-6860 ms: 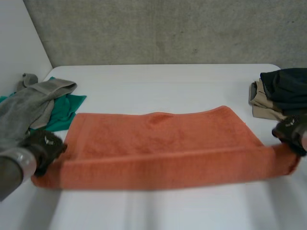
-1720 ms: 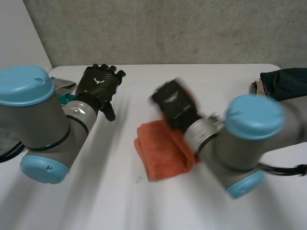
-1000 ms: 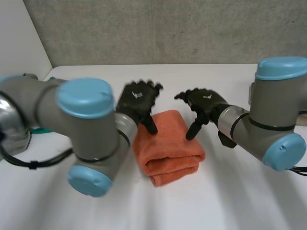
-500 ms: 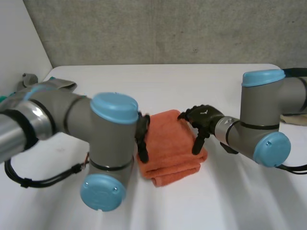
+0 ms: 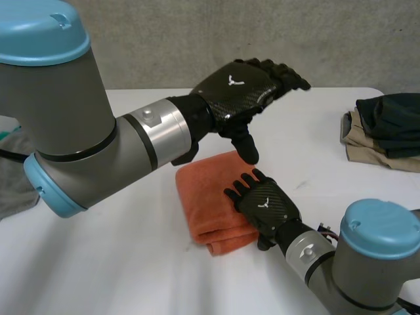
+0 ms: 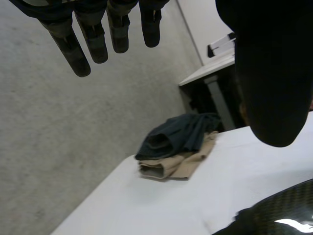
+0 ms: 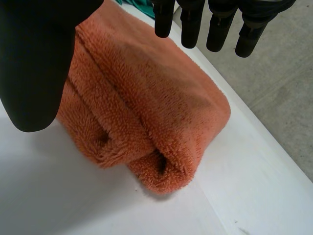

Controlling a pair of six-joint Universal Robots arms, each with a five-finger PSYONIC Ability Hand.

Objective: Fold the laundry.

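- A white table [image 5: 131,275] is standing before a grey concrete wall [image 5: 164,39].
- The left arm [image 5: 59,118] is taking up much of the head view's left side and is hiding most of a grey cloth [image 5: 13,190] that is lying at the table's left edge.
- The right arm is being cut off at the view's lower right corner.
- A pile of folded clothes is sitting at the table's right edge, partly cut off: a dark garment [image 5: 390,121] is lying on a tan one [image 5: 364,151].
- The towel [image 5: 203,197], orange and folded into a thick bundle, is lying near the middle of the table.
- In the right wrist view its rolled layers are showing at the open end.
- The left hand [image 5: 243,92] is hanging in the air above the table, past the towel's far edge, with its fingers straight and spread and nothing in it.
- In the left wrist view those fingers [image 6: 93,39] are pointing towards the wall.
- The right hand [image 5: 266,207] is lying over the towel's right half with its fingers straight and loose, gripping nothing.
- Whether its palm is touching the cloth cannot be told.
- A sliver of green cloth [image 7: 139,6] is showing beyond the towel in the right wrist view.
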